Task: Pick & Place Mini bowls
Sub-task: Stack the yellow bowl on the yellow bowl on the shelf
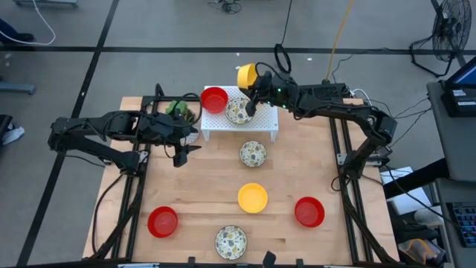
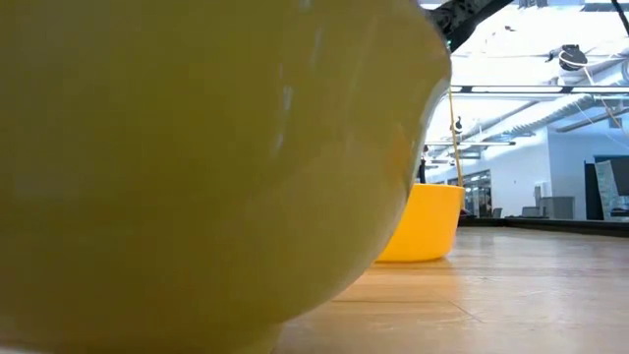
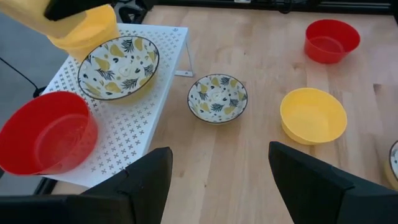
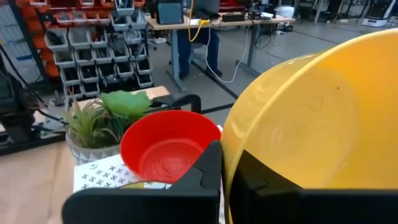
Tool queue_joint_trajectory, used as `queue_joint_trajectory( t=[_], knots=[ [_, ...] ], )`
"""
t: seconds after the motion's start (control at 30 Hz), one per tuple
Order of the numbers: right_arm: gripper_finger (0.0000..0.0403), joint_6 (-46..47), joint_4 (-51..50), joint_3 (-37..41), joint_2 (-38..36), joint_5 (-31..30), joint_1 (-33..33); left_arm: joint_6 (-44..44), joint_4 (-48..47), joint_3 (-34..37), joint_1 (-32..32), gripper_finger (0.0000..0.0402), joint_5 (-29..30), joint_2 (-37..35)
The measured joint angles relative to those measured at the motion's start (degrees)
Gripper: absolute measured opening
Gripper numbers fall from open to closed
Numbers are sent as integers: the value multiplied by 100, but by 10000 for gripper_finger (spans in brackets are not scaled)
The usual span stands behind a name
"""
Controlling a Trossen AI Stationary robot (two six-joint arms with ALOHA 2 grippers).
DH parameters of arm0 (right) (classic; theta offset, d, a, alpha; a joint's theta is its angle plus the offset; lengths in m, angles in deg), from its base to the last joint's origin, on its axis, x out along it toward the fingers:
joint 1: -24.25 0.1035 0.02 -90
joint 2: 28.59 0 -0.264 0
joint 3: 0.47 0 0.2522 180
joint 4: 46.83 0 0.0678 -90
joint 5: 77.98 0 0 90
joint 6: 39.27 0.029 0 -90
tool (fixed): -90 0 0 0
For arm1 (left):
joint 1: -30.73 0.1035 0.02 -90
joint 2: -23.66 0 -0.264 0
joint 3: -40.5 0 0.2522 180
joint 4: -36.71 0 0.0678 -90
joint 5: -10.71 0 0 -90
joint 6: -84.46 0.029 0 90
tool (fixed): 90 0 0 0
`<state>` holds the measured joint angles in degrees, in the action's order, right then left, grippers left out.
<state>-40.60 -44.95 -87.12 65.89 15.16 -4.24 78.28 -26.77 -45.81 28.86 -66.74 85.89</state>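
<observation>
My right gripper [image 1: 253, 83] is over the far edge of the white perforated rack [image 1: 260, 125], shut on a yellow mini bowl [image 1: 245, 74]. On the rack sit a red bowl [image 1: 214, 99] and a patterned bowl [image 1: 239, 110]. On the table rest a patterned bowl [image 1: 253, 153], a yellow bowl [image 1: 253, 197], two red bowls [image 1: 309, 211] [image 1: 163, 222] and a patterned bowl [image 1: 231, 242] at the near edge. My left gripper [image 1: 182, 154] hovers open left of the rack, touching nothing. My right gripper pinches the yellow bowl by its rim [image 4: 227, 146], one finger [image 4: 208, 174] on one side of the wall and the other finger [image 4: 261, 180] on the other side. The bowl is lifted clear and tilted, above the rack's far edge.
A green plant in a pale pot [image 1: 178, 109] stands left of the rack. The dark arm frames [image 1: 343, 160] run along both table sides. Bare wood [image 1: 201, 179] lies between the rack and the near bowls. A bowl's wall [image 2: 197, 157] fills much of the low view.
</observation>
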Motion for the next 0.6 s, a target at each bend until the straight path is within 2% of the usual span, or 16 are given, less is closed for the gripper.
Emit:
queue_joint_trajectory(
  t=[0.23, 0.4, 0.6],
  knots=[
    [0, -90, -401, -7, -447, -39, 7, 5, -35, 0, 2, 269, 1, -1],
    [0, -82, -1252, -1, -498, -628, -4, 28, -33, 0, 2, 269, 2, 1],
    [0, -83, -1539, 0, -496, -943, -39, 5, -33, 0, 0, 269, 2, 1]
  ],
)
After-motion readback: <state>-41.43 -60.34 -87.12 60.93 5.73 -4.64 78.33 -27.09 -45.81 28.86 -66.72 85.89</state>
